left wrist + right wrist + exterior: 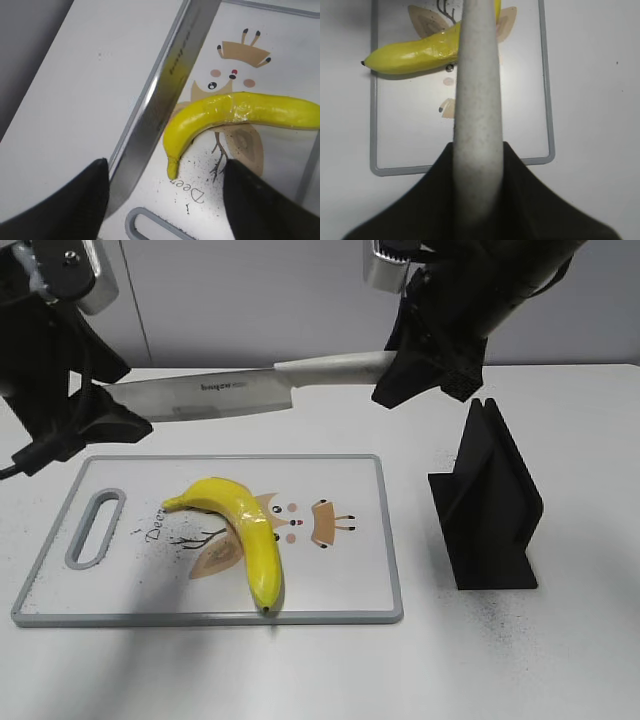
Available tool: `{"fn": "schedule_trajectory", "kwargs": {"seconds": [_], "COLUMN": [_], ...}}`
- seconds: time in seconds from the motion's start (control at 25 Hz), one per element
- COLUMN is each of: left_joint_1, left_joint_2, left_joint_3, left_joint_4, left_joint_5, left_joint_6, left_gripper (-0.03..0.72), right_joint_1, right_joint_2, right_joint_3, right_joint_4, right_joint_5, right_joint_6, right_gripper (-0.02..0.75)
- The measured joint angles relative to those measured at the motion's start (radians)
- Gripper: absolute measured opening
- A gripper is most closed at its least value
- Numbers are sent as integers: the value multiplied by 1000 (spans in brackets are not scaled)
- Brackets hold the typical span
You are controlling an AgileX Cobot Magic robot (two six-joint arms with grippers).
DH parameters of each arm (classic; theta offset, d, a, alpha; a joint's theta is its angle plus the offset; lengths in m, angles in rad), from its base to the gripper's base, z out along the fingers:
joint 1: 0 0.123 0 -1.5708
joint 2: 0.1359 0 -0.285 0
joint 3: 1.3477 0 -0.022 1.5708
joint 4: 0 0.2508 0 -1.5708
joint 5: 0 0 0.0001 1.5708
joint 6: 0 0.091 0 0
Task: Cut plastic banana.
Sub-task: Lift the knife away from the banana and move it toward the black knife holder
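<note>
Banana [238, 525] curves across board [340, 590], dark tip toward camera.

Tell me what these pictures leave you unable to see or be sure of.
- Right gripper: the knife handle covers part of its fingers in the right wrist view.
- Plastic banana: its far end is cut off by the right edge of the left wrist view.
- Knife blade: its tip is hidden behind the left gripper in the exterior view.
- Cutting board: the small print near the banana is too small to read.
</note>
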Motion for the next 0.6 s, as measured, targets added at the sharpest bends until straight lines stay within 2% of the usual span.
{"fn": "schedule_trajectory", "kwargs": {"seconds": [0.12,0.24,0.48,0.6], "left_joint_1": [8,60,254,324], "left_joint_2": [0,0,-6,-16], "left_joint_3": [0,-20,-103,-135], "left_joint_4": [-1,-2,21,58], "left_joint_5": [-35,6,104,135], "left_joint_6": [-59,-156,-376,-516], "left_gripper": [671,671,665,648], "right_joint_1": [-2,-3,-3,-3], "right_joint_2": [0,0,-33,-58], "right_joint_3": [0,0,0,-1], "right_joint_4": [-2,-28,-158,-197], "right_joint_5": [-11,0,35,40], "right_joint_6": [27,128,321,498], "right_gripper": [163,163,163,163]}}
